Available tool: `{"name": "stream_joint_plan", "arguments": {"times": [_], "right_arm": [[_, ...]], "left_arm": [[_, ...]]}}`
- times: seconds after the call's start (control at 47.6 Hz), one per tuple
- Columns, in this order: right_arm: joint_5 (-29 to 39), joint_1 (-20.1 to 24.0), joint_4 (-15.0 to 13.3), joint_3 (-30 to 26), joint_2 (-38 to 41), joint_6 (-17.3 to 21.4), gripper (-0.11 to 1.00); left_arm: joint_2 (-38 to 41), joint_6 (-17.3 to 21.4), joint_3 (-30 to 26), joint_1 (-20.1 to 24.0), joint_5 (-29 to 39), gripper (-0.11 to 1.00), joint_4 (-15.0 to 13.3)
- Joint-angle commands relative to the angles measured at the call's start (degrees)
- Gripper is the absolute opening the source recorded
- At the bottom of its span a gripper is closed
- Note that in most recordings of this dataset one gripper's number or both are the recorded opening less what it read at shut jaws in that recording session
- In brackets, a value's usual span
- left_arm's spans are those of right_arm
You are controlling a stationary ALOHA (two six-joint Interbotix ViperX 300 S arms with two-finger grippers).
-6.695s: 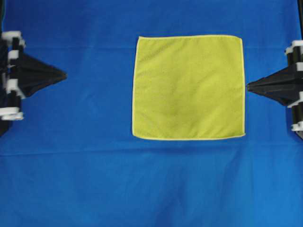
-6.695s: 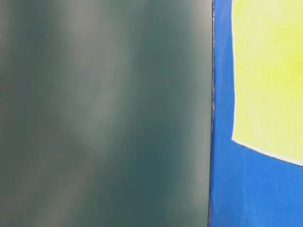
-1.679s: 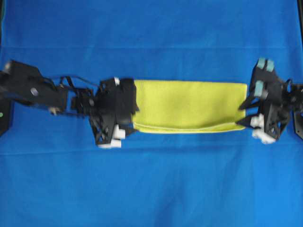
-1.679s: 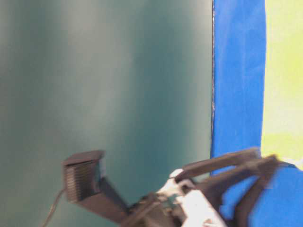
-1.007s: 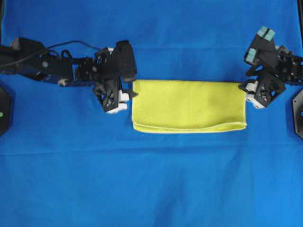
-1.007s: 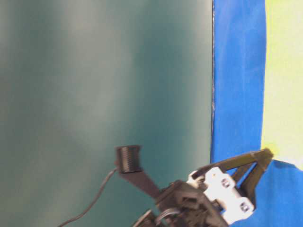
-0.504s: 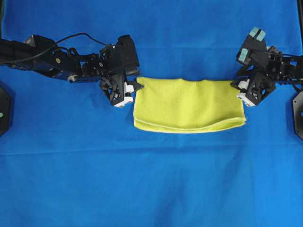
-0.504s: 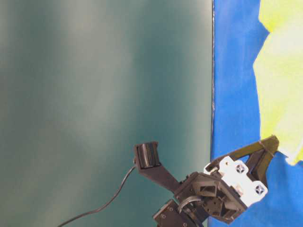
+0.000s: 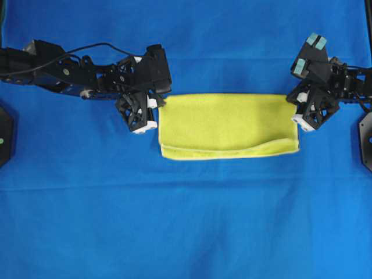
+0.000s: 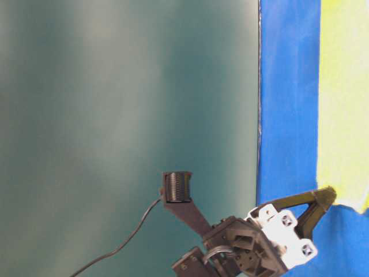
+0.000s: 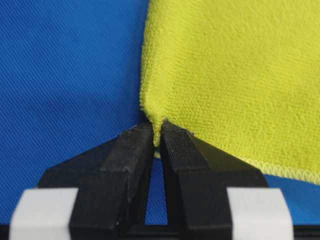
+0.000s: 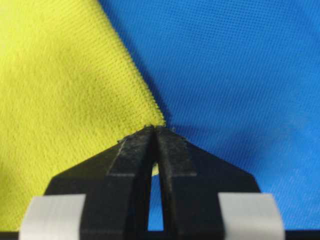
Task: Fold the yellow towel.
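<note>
Though our table-level view cuts off most of the yellow towel [image 9: 228, 125], we see it folded double, left gripper [image 11: 156, 131] and right gripper [image 12: 154, 131] pinching its far corners.

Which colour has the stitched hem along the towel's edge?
Pale yellow, lighter than the yellow towel; clearest in the left wrist view.

The folded yellow microfiber towel [image 9: 228, 125] lies on the blue table covering [image 9: 186, 221] (a gripper at each far corner).
</note>
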Motion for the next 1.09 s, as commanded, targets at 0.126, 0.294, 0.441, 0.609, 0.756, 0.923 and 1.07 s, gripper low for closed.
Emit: {"name": "stream_joint_plan", "arguments": {"times": [0.126, 0.294, 0.441, 0.609, 0.756, 0.923, 1.07], "right_arm": [[5.6, -0.1, -0.1, -1.7, -6.8, 0.3, 0.03], [12.7, -0.1, -0.1, -4.0, -15.6, 0.1, 0.02], [17.1, 0.0, -0.2, -5.4, -23.1, -0.3, 0.02], [21.4, 0.0, -0.2, -6.6, -29.4, -0.3, 0.02], [22.5, 0.0, -0.2, -6.5, -32.0, -0.1, 0.02], [22.2, -0.1, -0.7, -6.6, -31.0, 0.0, 0.02], [21.8, -1.3, -3.5, -6.9, -29.4, 0.6, 0.02]], "left_arm": [[-4.8, -0.5, -0.6, 0.0, 3.2, 0.04, 0.1], [-10.8, -0.5, -1.1, -0.6, 7.1, 0.04, 0.1], [-17.3, 0.0, -1.1, -0.9, 8.7, 0.04, 0.1], [-19.6, -0.3, -0.8, -1.1, 8.8, 0.04, 0.1], [-19.5, -0.4, -1.1, -2.0, 8.4, 0.04, 0.1], [-19.4, -0.5, -1.3, -3.1, 8.2, 0.04, 0.1], [-19.3, -0.7, -1.6, -5.5, 7.6, 0.04, 0.1]]}}
